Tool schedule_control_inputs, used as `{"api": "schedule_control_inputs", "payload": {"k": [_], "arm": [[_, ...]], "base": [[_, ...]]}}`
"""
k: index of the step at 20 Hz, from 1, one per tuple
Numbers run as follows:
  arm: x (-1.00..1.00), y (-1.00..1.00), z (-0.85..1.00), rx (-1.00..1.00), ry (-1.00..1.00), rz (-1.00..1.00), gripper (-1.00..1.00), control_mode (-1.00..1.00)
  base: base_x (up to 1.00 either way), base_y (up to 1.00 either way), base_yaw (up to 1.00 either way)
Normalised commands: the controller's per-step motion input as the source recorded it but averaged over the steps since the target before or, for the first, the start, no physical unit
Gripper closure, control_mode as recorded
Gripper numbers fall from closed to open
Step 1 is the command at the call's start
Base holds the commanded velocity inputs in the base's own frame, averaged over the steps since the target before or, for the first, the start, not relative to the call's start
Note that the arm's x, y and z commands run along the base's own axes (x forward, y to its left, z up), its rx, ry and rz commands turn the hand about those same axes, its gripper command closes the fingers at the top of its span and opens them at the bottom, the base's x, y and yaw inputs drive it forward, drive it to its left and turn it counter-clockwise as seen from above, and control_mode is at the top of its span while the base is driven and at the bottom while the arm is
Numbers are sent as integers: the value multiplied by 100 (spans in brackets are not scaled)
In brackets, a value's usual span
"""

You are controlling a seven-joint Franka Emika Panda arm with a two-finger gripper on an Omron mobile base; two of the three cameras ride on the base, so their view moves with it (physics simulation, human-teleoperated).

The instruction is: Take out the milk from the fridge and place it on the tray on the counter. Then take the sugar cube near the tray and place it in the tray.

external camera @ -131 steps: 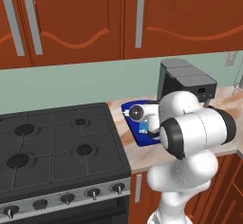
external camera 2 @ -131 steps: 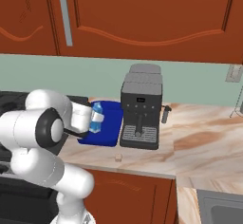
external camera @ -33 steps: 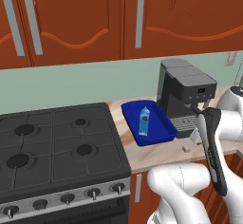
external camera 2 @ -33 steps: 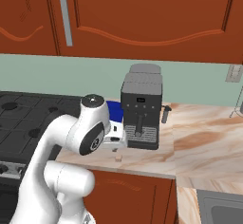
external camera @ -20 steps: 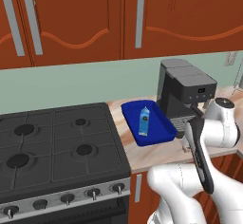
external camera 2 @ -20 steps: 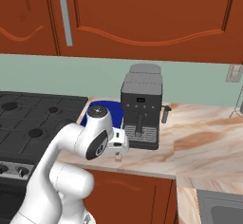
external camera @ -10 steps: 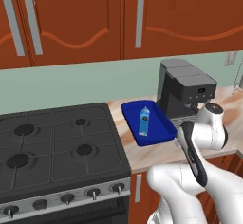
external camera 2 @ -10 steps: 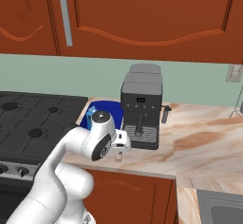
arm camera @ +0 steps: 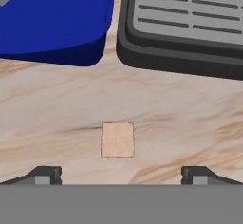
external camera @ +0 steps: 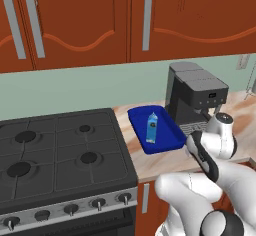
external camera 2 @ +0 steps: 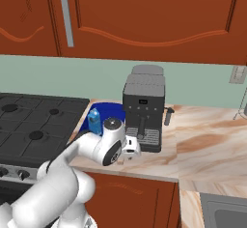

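The milk (external camera: 152, 128) (external camera 2: 94, 120), a small blue carton, stands upright in the dark blue tray (external camera: 167, 139) (external camera 2: 116, 112) on the tan counter (external camera: 145, 162). In the hand view the tiny tan sugar cube (arm camera: 117, 140) lies on the marbled counter (arm camera: 47, 114), just off the tray's corner (arm camera: 57, 28). My gripper (arm camera: 121, 176) hangs low over the cube, open, with one fingertip (arm camera: 45, 174) on each side and nothing held. The fridge is out of view.
A dark grey coffee machine (external camera: 195, 97) (external camera 2: 144, 107) stands right beside the tray, its drip grate (arm camera: 185, 19) close behind the cube. The black stove (external camera: 60, 155) lies left of the tray. Bare counter (external camera 2: 207, 135) stretches to the right.
My arm has swung in and down towards the counter strip in front of the coffee machine. The milk and tray have not moved, and the jaws have stayed wide.
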Motion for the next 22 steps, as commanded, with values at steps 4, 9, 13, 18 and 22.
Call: {"api": "schedule_control_inputs", "payload": {"k": [4,9,13,18,22], "arm": [[0,0,-17,0,0,0,-100,-100],[2,0,-9,0,0,0,-100,-100],[3,0,-11,0,0,0,-100,-100],[17,0,-18,0,0,0,-100,-100],[24,0,-15,0,0,0,-100,-100]], "base": [[0,0,0],[0,0,0],[0,0,0],[0,0,0],[0,0,0]]}}
